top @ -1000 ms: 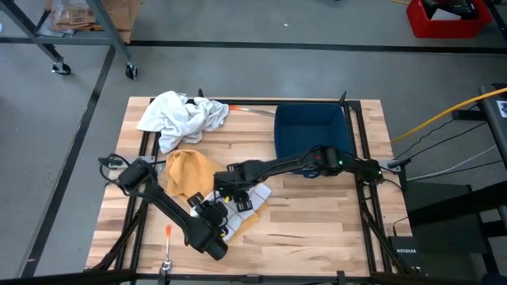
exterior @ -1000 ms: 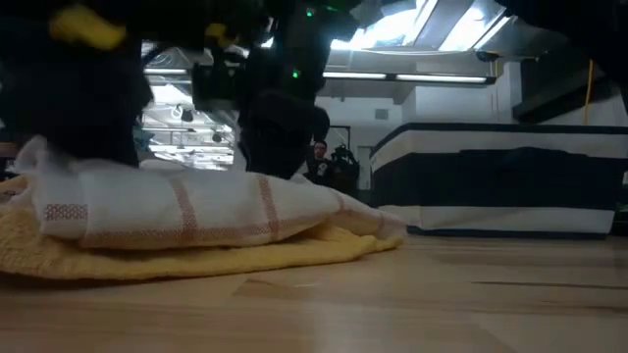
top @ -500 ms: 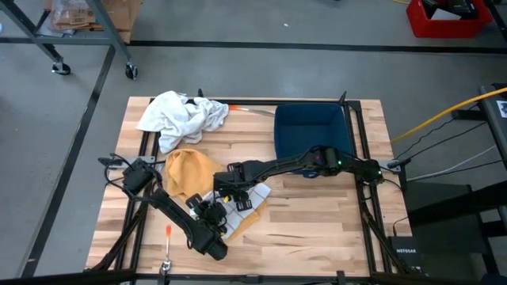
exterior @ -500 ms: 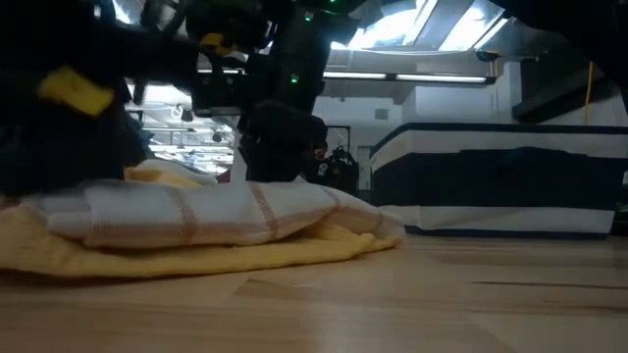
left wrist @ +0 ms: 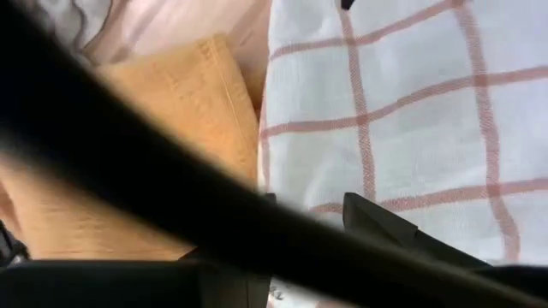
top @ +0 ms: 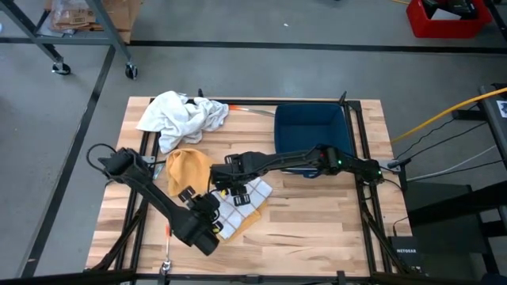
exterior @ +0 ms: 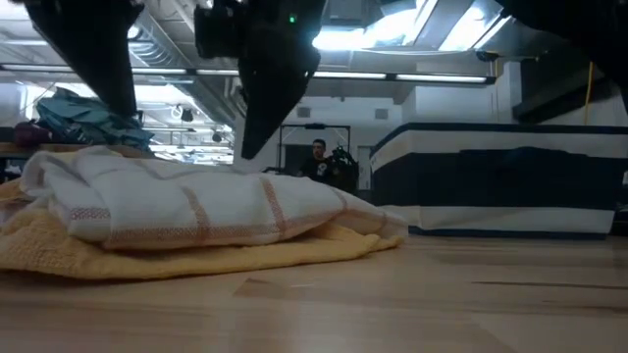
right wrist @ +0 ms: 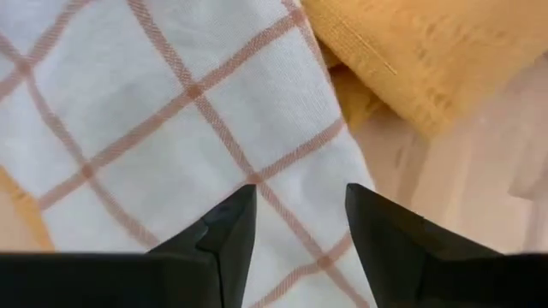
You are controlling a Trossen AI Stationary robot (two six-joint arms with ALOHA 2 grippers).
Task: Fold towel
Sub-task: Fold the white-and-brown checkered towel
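Note:
A white towel with orange-red checks lies folded on top of a yellow towel, which rests flat on the wooden table; the low view shows the white towel as a puffy stack on the yellow towel. My right gripper hangs open just above the white towel's far part. My left gripper hangs open above the towel's near left edge; a blurred dark bar crosses its wrist view, where one fingertip shows over the checked cloth. Neither gripper touches the cloth.
A crumpled white cloth lies at the table's far left. A dark blue bin stands at the far right, under the right arm. An orange-tipped tool lies near the front left edge. Bare wood stretches to the right of the towels.
Both grippers have risen off the white towel, with their finger gaps unchanged. The left gripper has stayed over about the same spot. The folded towel, flattened under them before, has puffed up and stays in place on the yellow towel.

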